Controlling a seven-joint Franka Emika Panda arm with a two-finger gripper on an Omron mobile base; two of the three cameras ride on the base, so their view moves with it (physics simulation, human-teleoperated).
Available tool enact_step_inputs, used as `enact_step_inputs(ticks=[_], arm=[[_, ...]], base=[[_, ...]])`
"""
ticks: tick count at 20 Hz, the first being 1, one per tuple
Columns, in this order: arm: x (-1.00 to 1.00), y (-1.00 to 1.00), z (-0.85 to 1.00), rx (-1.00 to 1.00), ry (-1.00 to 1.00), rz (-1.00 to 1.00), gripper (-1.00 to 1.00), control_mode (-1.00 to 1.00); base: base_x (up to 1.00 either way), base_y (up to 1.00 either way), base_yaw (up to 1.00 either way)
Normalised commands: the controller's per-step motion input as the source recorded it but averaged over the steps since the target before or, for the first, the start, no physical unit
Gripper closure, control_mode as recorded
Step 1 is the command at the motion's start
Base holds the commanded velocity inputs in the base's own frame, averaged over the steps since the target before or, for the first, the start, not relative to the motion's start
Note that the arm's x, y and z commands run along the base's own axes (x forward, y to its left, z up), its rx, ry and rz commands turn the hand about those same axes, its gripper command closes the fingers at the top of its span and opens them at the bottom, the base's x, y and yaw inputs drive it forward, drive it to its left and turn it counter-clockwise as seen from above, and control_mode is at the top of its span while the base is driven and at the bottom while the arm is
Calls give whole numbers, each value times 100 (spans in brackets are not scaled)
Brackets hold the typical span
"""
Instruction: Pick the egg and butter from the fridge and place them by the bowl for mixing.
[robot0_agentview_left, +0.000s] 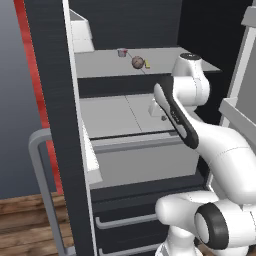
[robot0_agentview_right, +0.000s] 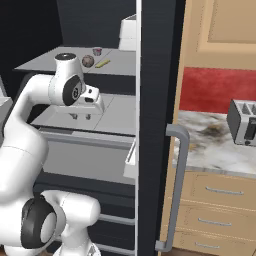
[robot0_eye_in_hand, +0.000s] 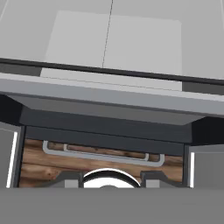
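Egg (robot0_agentview_left: 138, 62) and butter (robot0_agentview_left: 147, 64) sit on the fridge (robot0_agentview_left: 55, 125) shelf, nothing fetched yet, jaws' state unclear.

Fridge (robot0_agentview_left: 50, 125) shell matt black; inner shelves (robot0_agentview_left: 115, 115) smooth light grey, plastic-looking. Fridge door handle (robot0_agentview_right: 180, 185) satin grey, metal-like bar. Egg (robot0_agentview_left: 138, 62) mottled brown, dull. Butter (robot0_agentview_right: 103, 63) flat pale yellow. Floor (robot0_agentview_left: 25, 220) brown wood planks. Countertop (robot0_agentview_right: 210, 145) pale speckled stone-look. Cabinet drawers (robot0_agentview_right: 215, 200) tan wood. Toaster (robot0_agentview_right: 242, 121) grey, metallic.
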Motion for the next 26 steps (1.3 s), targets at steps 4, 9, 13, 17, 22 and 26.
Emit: enact_step_inputs(ticks=[4,9,13,17,22,26], arm=[[-8,0,0,0,0,-2,-100,-100],[-19,0,25,0,-18,-3,-100,-100],[-22,1,47,0,-31,0,-100,-100],[-5,17,46,0,-30,-1,-100,-100],[0,14,69,0,-19,-2,-100,-100],[4,7,63,0,-8,-3,-100,-100]], base=[[0,0,0],[0,0,0],[0,0,0],[0,0,0],[0,0,0],[0,0,0]])
